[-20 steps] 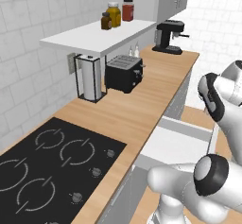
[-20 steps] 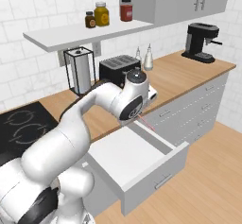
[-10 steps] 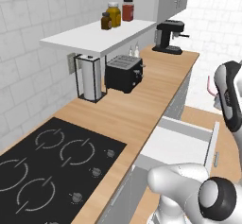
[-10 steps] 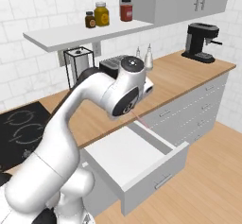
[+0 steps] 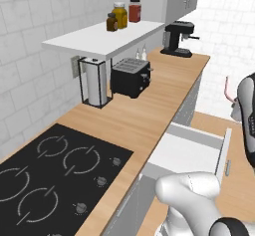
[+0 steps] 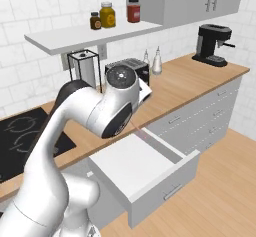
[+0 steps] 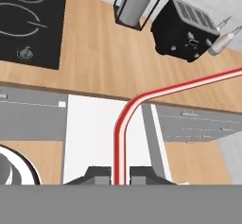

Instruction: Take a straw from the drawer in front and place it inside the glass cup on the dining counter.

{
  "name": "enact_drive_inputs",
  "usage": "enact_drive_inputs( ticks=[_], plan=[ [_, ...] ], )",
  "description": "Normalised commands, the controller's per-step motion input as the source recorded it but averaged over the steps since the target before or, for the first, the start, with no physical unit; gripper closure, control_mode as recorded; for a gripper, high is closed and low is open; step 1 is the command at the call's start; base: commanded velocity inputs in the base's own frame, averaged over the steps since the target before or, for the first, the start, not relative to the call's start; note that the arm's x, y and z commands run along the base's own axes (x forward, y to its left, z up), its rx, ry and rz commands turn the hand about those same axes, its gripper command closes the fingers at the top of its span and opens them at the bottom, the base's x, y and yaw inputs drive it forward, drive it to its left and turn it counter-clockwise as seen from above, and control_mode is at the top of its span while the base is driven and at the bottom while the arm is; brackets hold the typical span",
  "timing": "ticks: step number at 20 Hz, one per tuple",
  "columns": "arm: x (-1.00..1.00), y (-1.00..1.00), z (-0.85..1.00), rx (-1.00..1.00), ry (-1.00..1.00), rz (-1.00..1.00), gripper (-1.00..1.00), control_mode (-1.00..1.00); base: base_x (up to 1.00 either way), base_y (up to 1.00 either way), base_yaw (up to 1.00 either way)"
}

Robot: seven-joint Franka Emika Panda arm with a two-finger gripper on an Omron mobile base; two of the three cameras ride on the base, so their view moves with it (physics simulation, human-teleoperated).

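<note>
Straw (image 7: 124, 124) sits pinched between our gripper's (image 7: 121, 172) two fingertips, held near its lower end and lifted well above the open drawer (image 7: 101, 133). Its long shaft rises from the tips, then bends off to the right over the wooden counter (image 7: 94, 62) toward the black toaster (image 7: 186, 29). In the left base view a short pink piece of it (image 5: 227, 88) pokes up at the far right, beside the arm.

We judge it very light, thin and easy to flex or crush, and smooth enough to swivel in a two-point pinch. A hold close to one end leaves the long free part to whip about, so we favour gentle swings and modest squeeze. The drawer (image 6: 145, 168) stands pulled out, white inside.
</note>
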Motion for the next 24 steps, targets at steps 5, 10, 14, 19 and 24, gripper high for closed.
enact_drive_inputs(
  ticks=[5, 10, 14, 19, 24],
  plan=[
    [0.0, 0.09, 0.0, -0.06, 0.0, 0.0, 1.0, -1.0, 0.0, 0.0, 0.0],
    [-0.1, 0.09, 0.0, -0.07, -0.06, 0.0, 1.0, 1.0, -0.29, 0.04, -0.03],
    [0.0, 0.0, 0.0, 0.0, 0.0, 0.0, 1.0, 1.0, -0.81, 0.03, -0.24],
    [0.0, 0.0, 0.0, 0.0, 0.0, 0.0, 1.0, 1.0, -0.72, 0.0, -0.47],
    [0.0, 0.0, 0.0, 0.0, 0.0, 0.0, 1.0, 1.0, -0.35, -0.07, -0.66]
  ],
)
